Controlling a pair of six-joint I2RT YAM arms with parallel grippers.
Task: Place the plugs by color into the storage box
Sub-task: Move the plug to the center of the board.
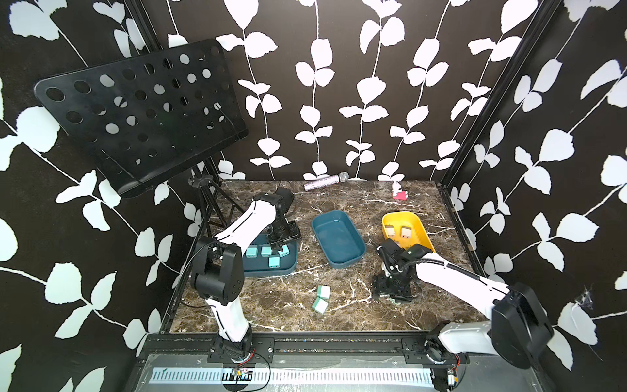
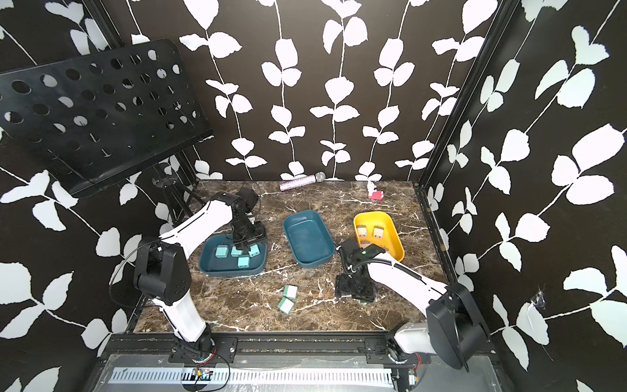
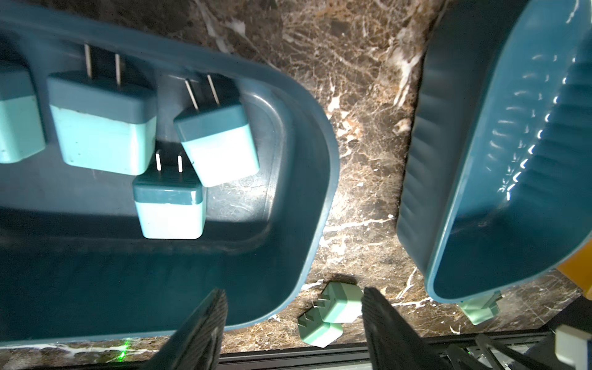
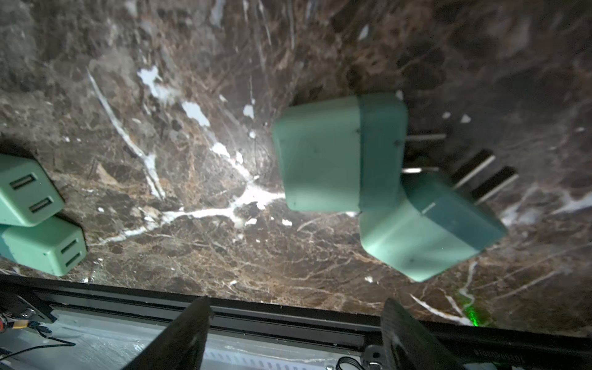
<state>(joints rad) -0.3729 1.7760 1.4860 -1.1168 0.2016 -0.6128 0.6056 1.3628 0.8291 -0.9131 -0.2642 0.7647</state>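
Several light blue plugs (image 3: 102,128) lie in the left teal storage box (image 1: 288,266). My left gripper (image 3: 294,291) hangs open above that box's right end, nothing between its fingers. The middle teal storage box (image 1: 356,259) holds nothing. Several pinkish beige plugs (image 1: 391,230) show in the yellow storage box (image 1: 425,237), whose near end my right arm partly hides. Two mint green plugs (image 1: 322,292) lie touching on the marble. My right gripper (image 4: 296,304) is open, low over the table beside two more mint plugs (image 4: 336,153), gripping neither.
A black perforated music stand (image 1: 135,112) on a tripod (image 1: 212,203) overhangs the back left corner. A glittery microphone (image 1: 327,181) and a small red and white toy (image 1: 398,191) lie at the back wall. A black rail (image 1: 322,342) borders the table's front edge.
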